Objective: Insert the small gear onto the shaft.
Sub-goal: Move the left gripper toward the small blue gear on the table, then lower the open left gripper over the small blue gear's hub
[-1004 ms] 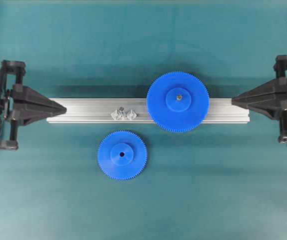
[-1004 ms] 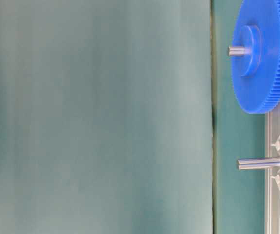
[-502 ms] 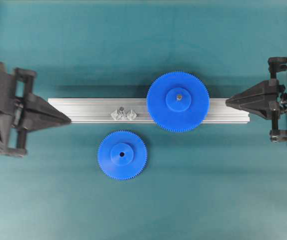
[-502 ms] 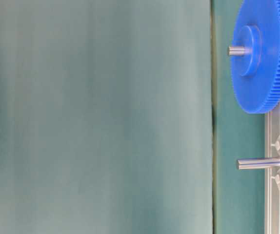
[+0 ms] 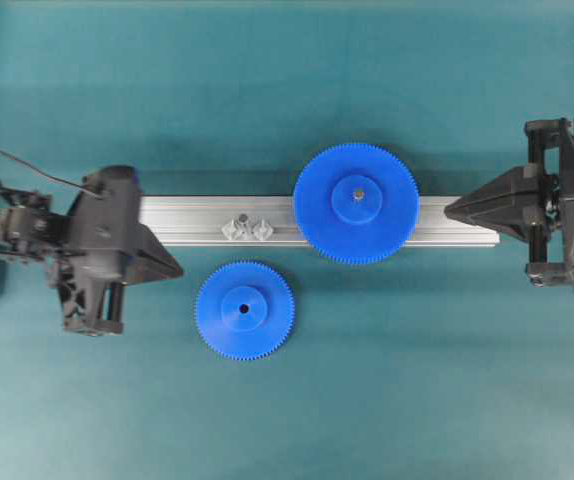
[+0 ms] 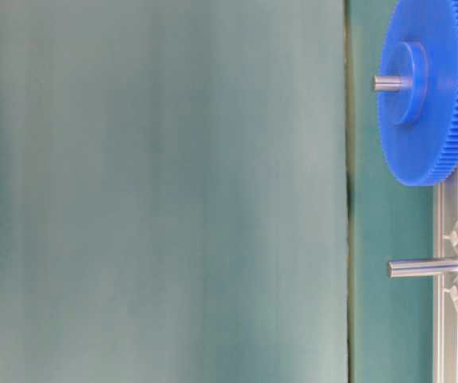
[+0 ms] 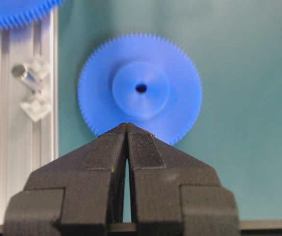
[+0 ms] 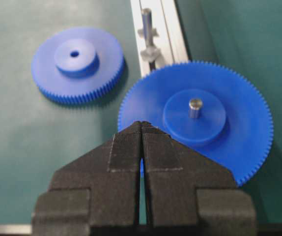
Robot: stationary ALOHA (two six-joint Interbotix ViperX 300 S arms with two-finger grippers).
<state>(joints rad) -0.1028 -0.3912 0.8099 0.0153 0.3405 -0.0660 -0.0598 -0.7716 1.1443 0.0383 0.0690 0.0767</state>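
The small gear [image 5: 244,310] lies flat on the teal mat, hub up, just below the aluminium rail [image 5: 187,220]; the wrist views show it too [image 7: 140,88] [image 8: 77,63]. The shaft [image 5: 241,220] stands on the rail between two shiny mounting pieces, and appears as a silvery stub in the other views [image 6: 424,267] [image 7: 23,76] [image 8: 147,22]. My left gripper [image 5: 177,270] is shut and empty, its tips just left of the small gear [image 7: 126,126]. My right gripper [image 5: 450,209] is shut and empty at the rail's right end, tips near the larger gear [image 8: 141,123].
A larger blue gear [image 5: 356,204] sits on a grey pin on the rail's right half, also visible at table level [image 6: 428,88] and in the right wrist view [image 8: 200,118]. Bare teal mat [image 5: 287,90] surrounds the rail.
My left arm has swung right and downward from the rail's left end to beside the small gear. My right gripper has crept slightly left. Gears and shaft have not moved.
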